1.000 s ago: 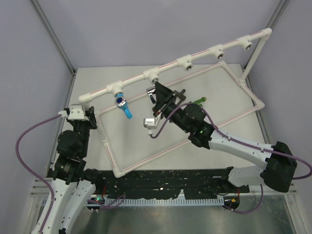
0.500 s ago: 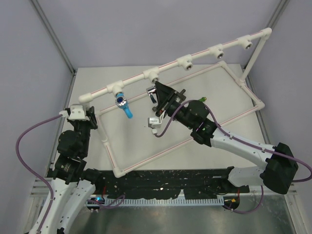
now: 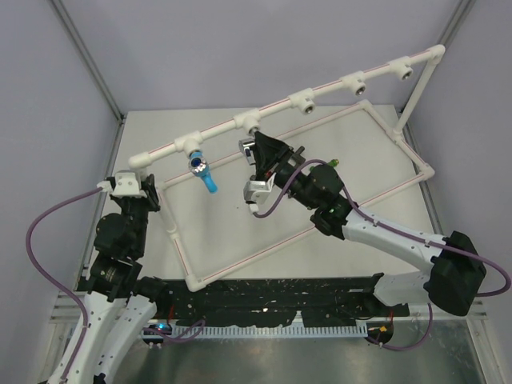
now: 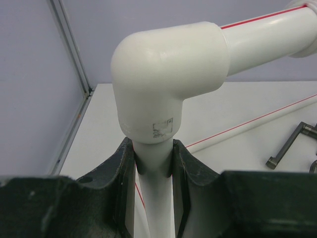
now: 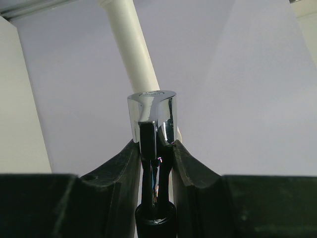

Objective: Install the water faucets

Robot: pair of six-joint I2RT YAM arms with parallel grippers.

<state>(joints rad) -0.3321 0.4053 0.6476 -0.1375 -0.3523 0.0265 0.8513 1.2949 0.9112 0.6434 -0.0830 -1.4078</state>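
Your white pipe frame stands on the table, your left gripper clamped around its upright just under the corner elbow. Your right gripper is pinched tight on the chrome faucet, its shiny head poking past the fingertips, close by the second socket; the blue faucet hangs from the first socket, further left.

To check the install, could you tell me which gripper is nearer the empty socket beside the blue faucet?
Right. The right gripper, shut on the chrome faucet, sits close to that socket; the left gripper clamps the pipe frame's corner post, beyond the blue faucet.
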